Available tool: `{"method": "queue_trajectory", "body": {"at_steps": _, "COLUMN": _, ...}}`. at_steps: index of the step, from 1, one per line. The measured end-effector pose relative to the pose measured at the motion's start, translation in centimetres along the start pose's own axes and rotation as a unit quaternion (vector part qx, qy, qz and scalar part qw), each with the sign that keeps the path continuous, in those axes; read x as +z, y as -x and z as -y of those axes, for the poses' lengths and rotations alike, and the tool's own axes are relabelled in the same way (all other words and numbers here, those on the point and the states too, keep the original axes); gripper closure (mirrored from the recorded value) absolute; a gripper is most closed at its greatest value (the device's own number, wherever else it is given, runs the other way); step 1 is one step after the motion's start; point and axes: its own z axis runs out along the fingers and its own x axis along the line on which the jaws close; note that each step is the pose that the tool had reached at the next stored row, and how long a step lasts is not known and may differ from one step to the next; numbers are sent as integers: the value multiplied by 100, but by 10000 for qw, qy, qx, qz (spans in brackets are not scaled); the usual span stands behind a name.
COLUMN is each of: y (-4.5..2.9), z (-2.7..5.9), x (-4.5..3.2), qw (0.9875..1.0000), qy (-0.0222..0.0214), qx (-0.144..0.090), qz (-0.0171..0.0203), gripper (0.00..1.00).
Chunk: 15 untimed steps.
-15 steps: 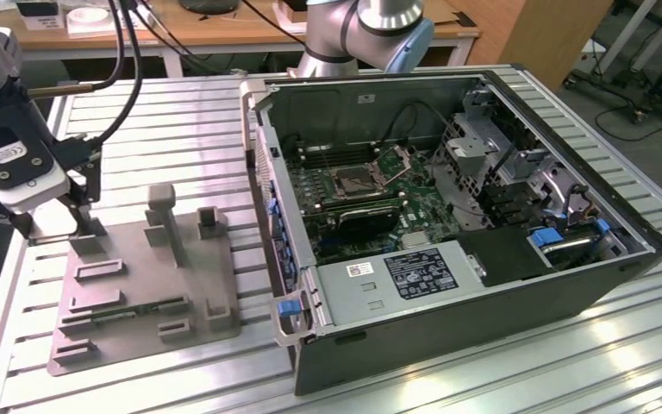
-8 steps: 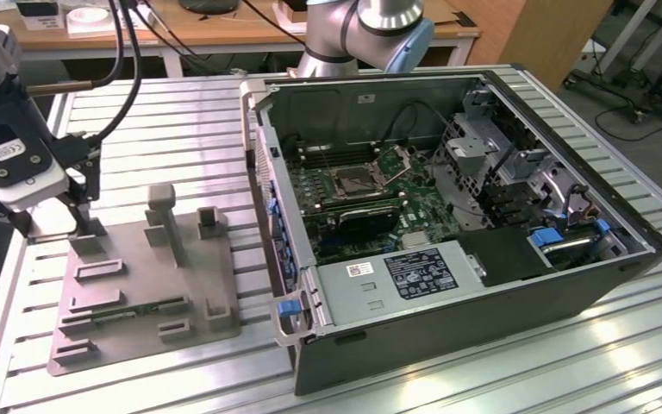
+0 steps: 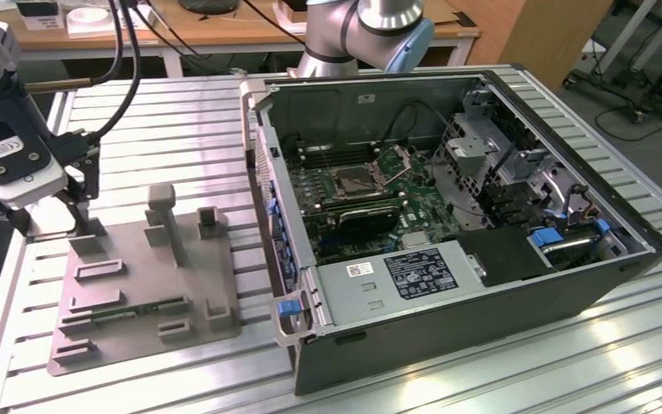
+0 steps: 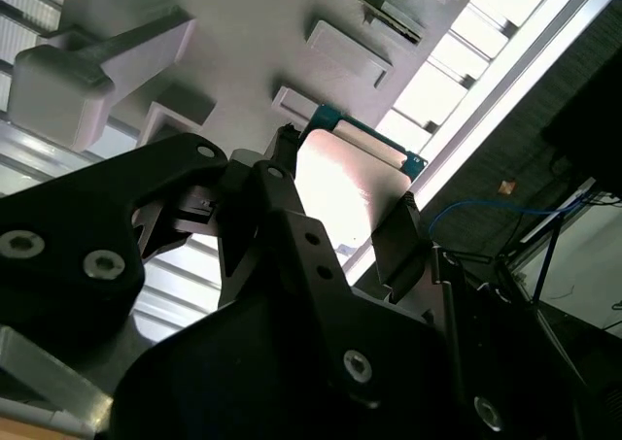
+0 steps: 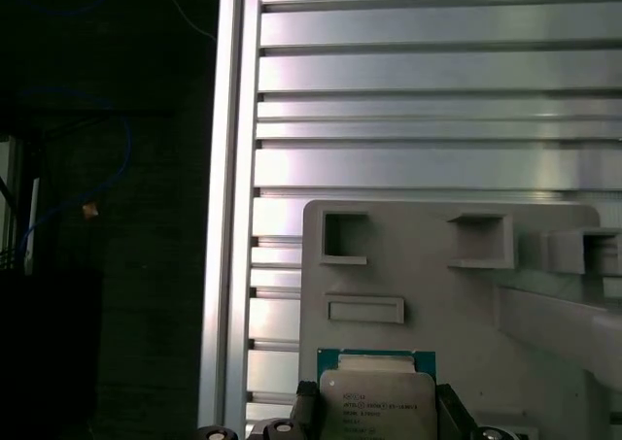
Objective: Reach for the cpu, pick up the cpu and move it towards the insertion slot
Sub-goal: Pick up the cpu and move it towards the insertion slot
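The cpu (image 5: 377, 396) is a flat square chip with a shiny silver top on a green-edged board. In both wrist views it lies between my two black fingers, at a corner of the grey fixture tray (image 5: 428, 285). My gripper (image 5: 377, 416) is shut on the cpu (image 4: 335, 192), one finger against each opposite edge. The chip is off the tray. In the exterior view the gripper (image 3: 52, 226) is low over the tray's far corner (image 3: 193, 285), at that view's left. The insertion slot (image 3: 348, 181) lies inside the open computer case, its silver plate hinged up.
The open computer case (image 3: 503, 302) stands at the exterior view's right, its tall side wall between the tray and the motherboard. Grey upright posts (image 3: 165, 216) rise from the tray, and a green circuit strip (image 3: 135, 310) lies in it. The slatted table's edge (image 5: 228, 265) runs close by the gripper.
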Motion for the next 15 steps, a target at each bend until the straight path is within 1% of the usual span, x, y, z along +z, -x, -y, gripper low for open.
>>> {"method": "queue_trajectory", "body": {"at_steps": 15, "y": 0, "z": -3, "x": -56, "qw": 10000, "qy": 0, "qx": 0, "qz": 1, "gripper": 45}}
